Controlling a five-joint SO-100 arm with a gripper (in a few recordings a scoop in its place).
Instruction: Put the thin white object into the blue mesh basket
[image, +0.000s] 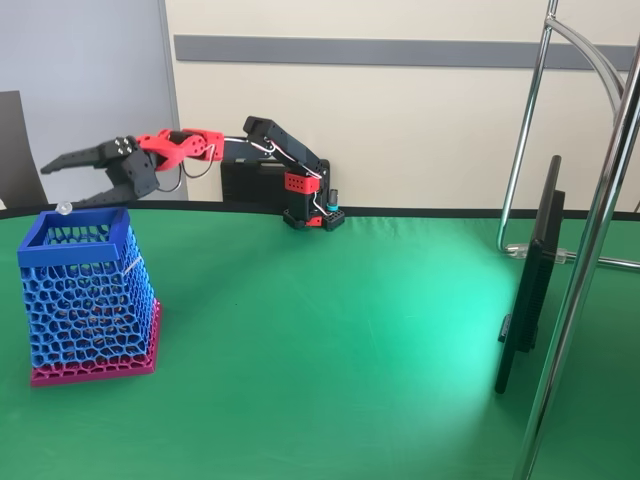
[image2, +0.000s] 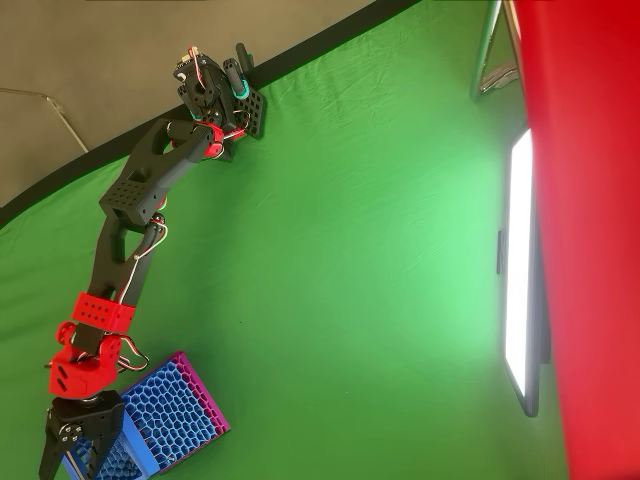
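Note:
The blue mesh basket (image: 85, 300) stands on its pink base at the left of the green table; the overhead view shows it (image2: 170, 415) at the bottom left. My gripper (image: 58, 188) hangs open just above the basket's rim, with nothing between its fingers, and from overhead it (image2: 75, 450) sits over the basket's opening. A tiny round white thing (image: 63, 208), just let go, is dropping into the basket at the rim's back left corner. A short white sliver (image: 130, 265) shows at the basket's right wall. They are separate things.
The arm's base (image: 310, 205) is fixed at the table's far edge. A chrome tube stand (image: 580, 260) with a dark flat panel (image: 530, 280) occupies the right side. Open green cloth (image: 330, 350) lies between the basket and the stand.

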